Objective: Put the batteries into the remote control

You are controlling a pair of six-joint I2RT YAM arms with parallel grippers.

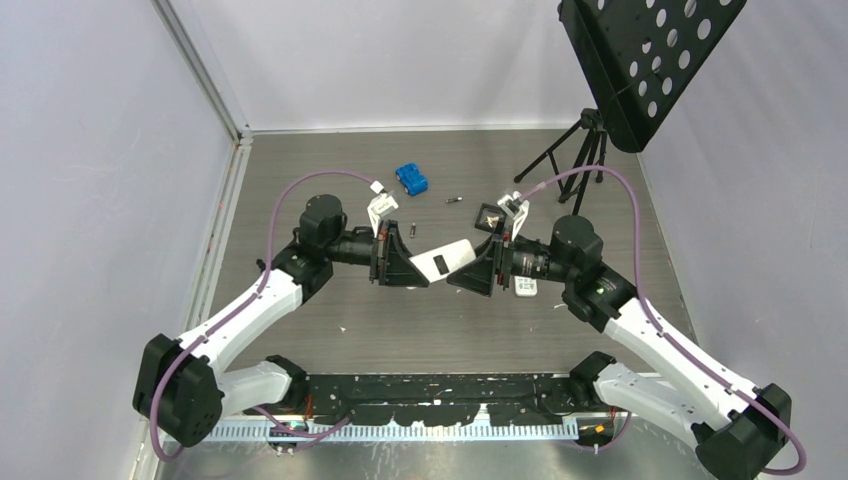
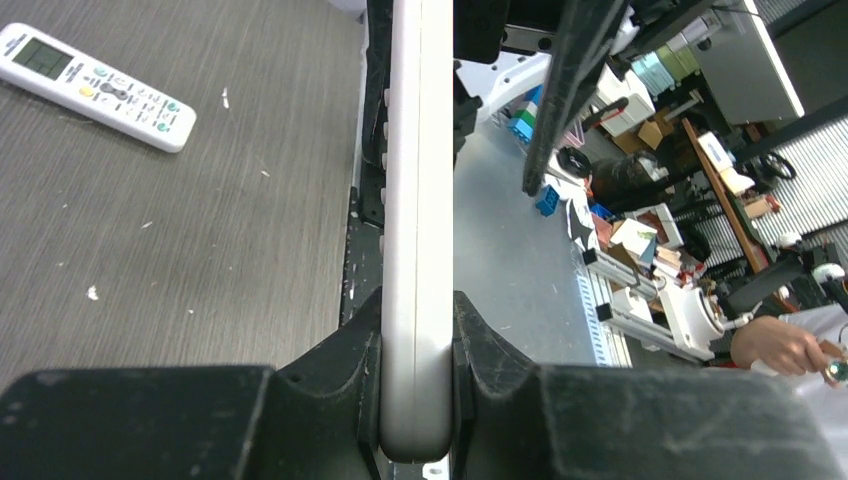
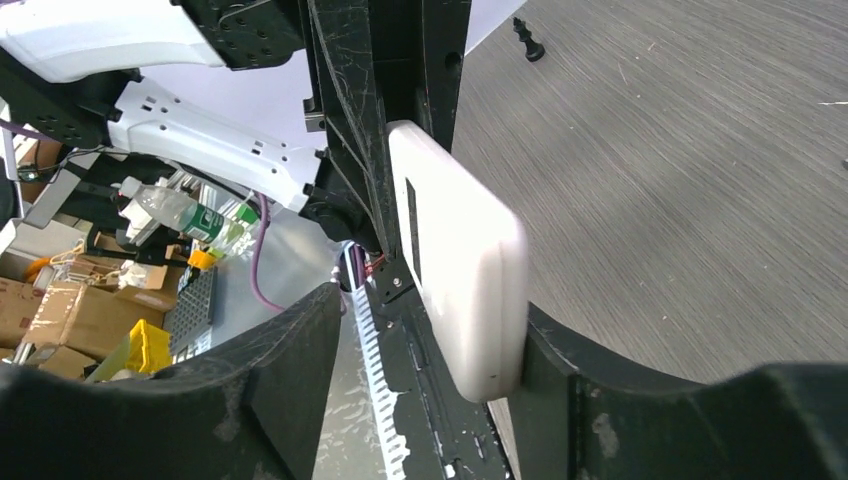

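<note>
Remote control [image 1: 447,258] hangs above the middle of the table [image 1: 330,310], a slim white slab with a small black rectangle on its upper face, lying slantwise between the two arms. Its battery slot is that black rectangle, but what sits in it cannot be told.

At its left end the left gripper [image 1: 420,270] is clamped on it. The left wrist camera sees the slab edge-on, pinched between the two black fingers [image 2: 340,350], with its far end cut off at the top of the picture. Just behind that gripper the near battery [image 1: 410,228] lies loose on the tabletop, a tiny dark cylinder too small to read. Further back sits a blue block [image 1: 411,179], and to its right the far battery [image 1: 455,200] lies alone, well apart from the slab.

At the slab's right end the right gripper [image 3: 435,320] straddles the rounded corner with its jaws apart. One finger lies close against the slab's edge, though contact cannot be told, and a clear gap remains at the other.

Half hidden under the right arm lies a second remote [image 1: 525,287], white with a screen and coloured buttons. A black perforated music stand [image 1: 640,60] is cut off at the top right corner.
</note>
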